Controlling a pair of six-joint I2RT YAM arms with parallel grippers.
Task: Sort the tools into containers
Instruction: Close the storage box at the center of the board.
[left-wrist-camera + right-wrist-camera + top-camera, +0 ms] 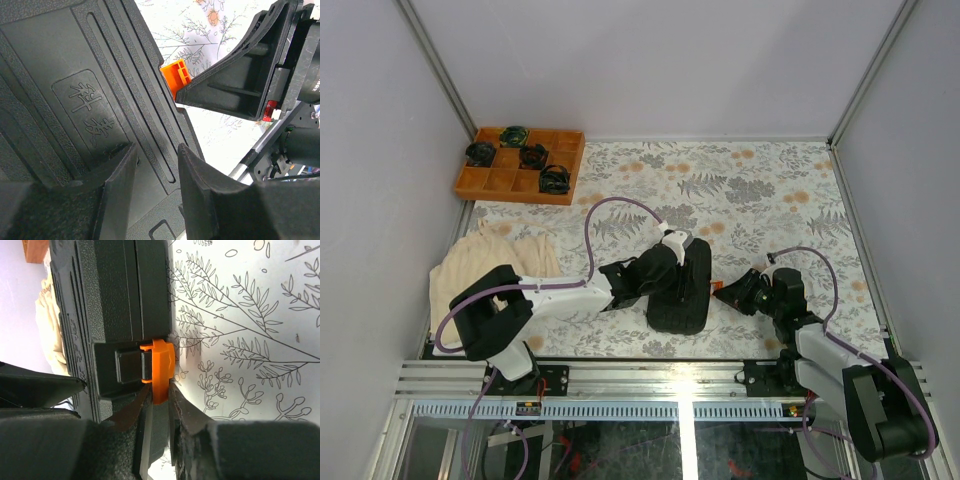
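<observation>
Black ribbed plastic with embossed characters on the lid: one closed tool case (685,305) lies on the floral table (770,200), long axis running near-to-far, its single orange latch (162,367) facing right. The right gripper (159,395) pinches that latch. The left gripper (157,152) sits over the lid, jaws apart and empty. Four coiled items (533,155) sit in one orange tray (470,185).

The tool case (682,285) is matt black, with a grained, ribbed lid that bears two embossed characters. Its latch (161,367) is bright orange. The worktop (770,190) is white, printed with grey fern-like leaves and pale orange blossoms. The gridded tray (510,195) is orange-brown, and the coiled items (533,156) in it are black and dark green. A cloth (470,265) is cream. The left arm (565,293) and right arm (820,345) are white and black, with mauve cables (588,225). The left claw (157,150) and right claw (159,395) are black.
</observation>
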